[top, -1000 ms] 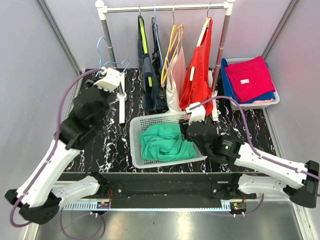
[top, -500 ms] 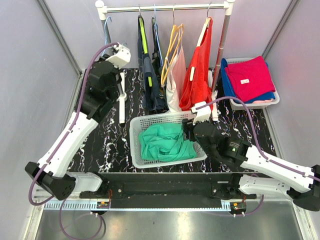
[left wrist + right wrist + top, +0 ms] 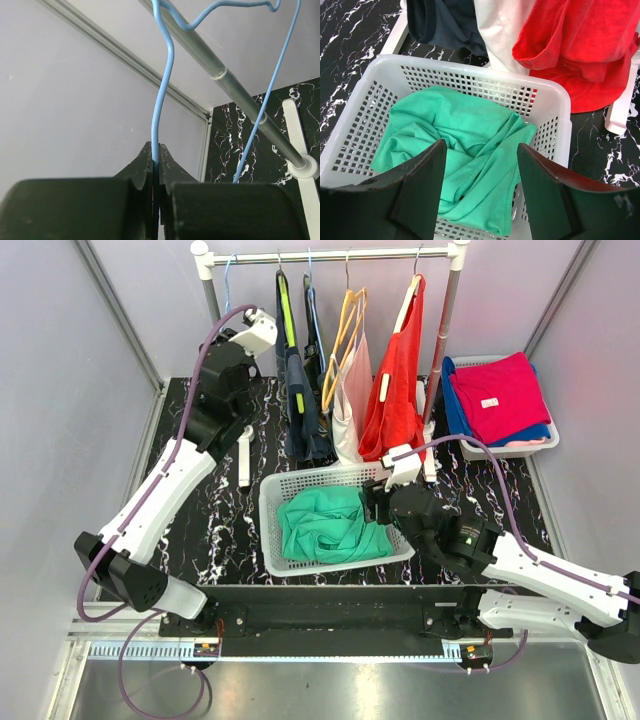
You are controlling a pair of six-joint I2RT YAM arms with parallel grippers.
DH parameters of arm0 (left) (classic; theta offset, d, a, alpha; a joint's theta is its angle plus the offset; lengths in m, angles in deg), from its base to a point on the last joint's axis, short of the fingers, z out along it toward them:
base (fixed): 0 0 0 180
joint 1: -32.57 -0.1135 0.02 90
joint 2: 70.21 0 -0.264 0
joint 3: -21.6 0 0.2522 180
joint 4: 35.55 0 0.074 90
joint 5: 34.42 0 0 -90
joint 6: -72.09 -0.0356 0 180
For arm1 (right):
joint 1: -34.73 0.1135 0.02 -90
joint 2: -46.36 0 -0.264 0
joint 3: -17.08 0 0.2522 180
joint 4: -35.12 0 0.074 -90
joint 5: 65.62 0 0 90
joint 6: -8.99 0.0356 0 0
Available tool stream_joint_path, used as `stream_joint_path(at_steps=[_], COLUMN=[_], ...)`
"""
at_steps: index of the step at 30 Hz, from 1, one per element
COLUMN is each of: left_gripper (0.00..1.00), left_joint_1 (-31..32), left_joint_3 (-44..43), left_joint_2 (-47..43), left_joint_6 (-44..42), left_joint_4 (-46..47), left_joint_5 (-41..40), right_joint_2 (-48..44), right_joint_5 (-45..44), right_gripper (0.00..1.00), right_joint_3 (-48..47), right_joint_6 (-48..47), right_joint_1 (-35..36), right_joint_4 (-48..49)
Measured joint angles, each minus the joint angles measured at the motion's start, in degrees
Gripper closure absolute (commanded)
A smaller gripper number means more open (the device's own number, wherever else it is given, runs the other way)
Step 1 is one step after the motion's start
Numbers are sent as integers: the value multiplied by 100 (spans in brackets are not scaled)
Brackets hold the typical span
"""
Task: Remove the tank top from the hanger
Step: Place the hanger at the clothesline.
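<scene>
Black marbled bench carries your clothes rail and white basket. Your green tank top lies in that basket, just ahead of your open right fingers. Your left fingers are clamped on the bare blue hanger, which rises above them.

Green tank top, blue hanger

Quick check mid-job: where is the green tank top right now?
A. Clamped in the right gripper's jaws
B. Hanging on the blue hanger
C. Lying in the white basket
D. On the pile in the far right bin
C: the green tank top lies crumpled in the white basket, the blue hanger pinched in the left gripper is bare wire, and the right gripper hovers open above the basket.
</scene>
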Motion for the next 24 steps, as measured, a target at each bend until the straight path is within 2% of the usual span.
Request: stream_joint_path(at_steps=[16,24], left_gripper=[100,100], left_joint_1=[-177,-256], left_joint_3=[-291,-531], left_joint_2=[192,323], left_joint_6=[13,44], left_joint_4=[205,251], left_joint_5=[4,52], right_joint_2=[-96,-94], right_joint_5=[282,354], right_gripper=[33,31], right_joint_3=[68,70], right_joint_6=[131,173], right_joint_1=[0,0], right_joint_4=[2,11])
